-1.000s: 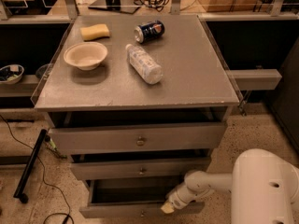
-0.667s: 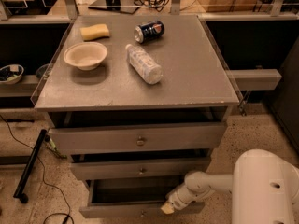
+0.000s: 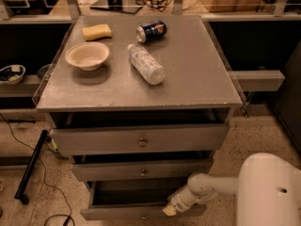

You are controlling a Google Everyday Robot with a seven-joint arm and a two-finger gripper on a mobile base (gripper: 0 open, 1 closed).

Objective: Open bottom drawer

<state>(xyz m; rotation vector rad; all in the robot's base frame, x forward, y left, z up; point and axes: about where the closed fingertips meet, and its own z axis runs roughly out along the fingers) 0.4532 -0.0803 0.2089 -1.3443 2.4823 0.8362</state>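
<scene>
The bottom drawer [image 3: 117, 214] is the lowest and narrowest grey front of the cabinet, with a small round knob [image 3: 144, 216]. It stands pulled out, and its dark inside shows behind the front. My gripper [image 3: 170, 209] is at the drawer's top front edge, right of the knob, on the end of the white arm [image 3: 211, 187] that reaches in from the lower right. The middle drawer [image 3: 143, 169] and the top drawer [image 3: 141, 139] sit above it, each with a knob.
On the cabinet top [image 3: 197, 79] lie a plastic bottle [image 3: 146, 63], a blue can [image 3: 151, 31], a white bowl [image 3: 87, 55] and a yellow sponge [image 3: 97, 31]. A black bar [image 3: 30, 166] and a cable lie on the floor at left. My white base [image 3: 270, 192] fills the lower right.
</scene>
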